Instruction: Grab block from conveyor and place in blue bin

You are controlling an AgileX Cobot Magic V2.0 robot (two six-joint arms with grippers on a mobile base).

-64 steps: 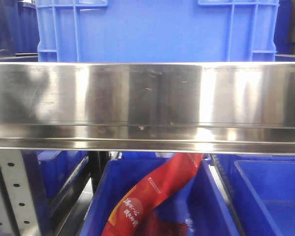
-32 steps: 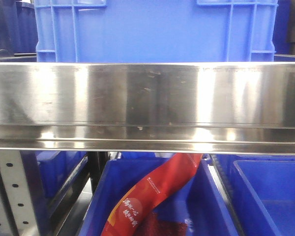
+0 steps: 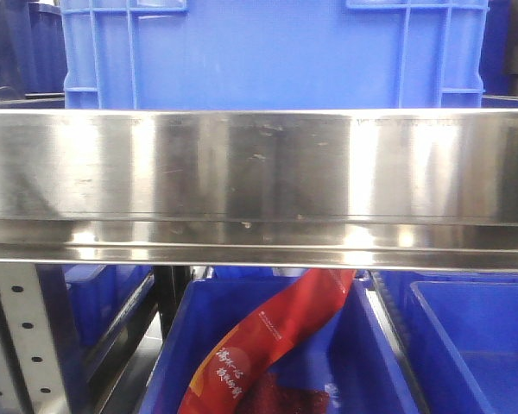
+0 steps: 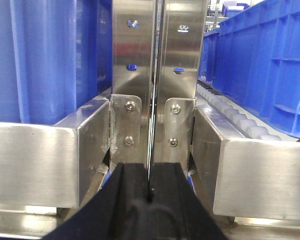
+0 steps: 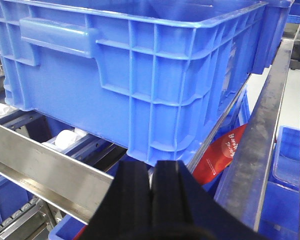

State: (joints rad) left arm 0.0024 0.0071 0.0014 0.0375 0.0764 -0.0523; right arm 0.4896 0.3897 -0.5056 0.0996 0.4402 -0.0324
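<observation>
The block is out of view. A large blue bin point(image 3: 276, 52) stands on a stainless steel rack, and the right wrist view shows it too point(image 5: 140, 65). More blue bins sit lower down; I cannot tell which one is the task's. My left gripper point(image 4: 149, 175) is shut with nothing between its black fingers, and it faces two steel uprights point(image 4: 157, 60). My right gripper point(image 5: 153, 172) is shut and holds nothing. It hangs just below the big bin's near corner.
A wide steel rail point(image 3: 259, 172) crosses the front view. Below it a blue bin point(image 3: 198, 319) holds a red packet point(image 3: 276, 332), with another bin point(image 3: 475, 345) to its right. White rollers point(image 4: 240, 120) line the rack beside a blue bin wall point(image 4: 265, 65).
The front view has shifted by a few pixels. Nothing else differs.
</observation>
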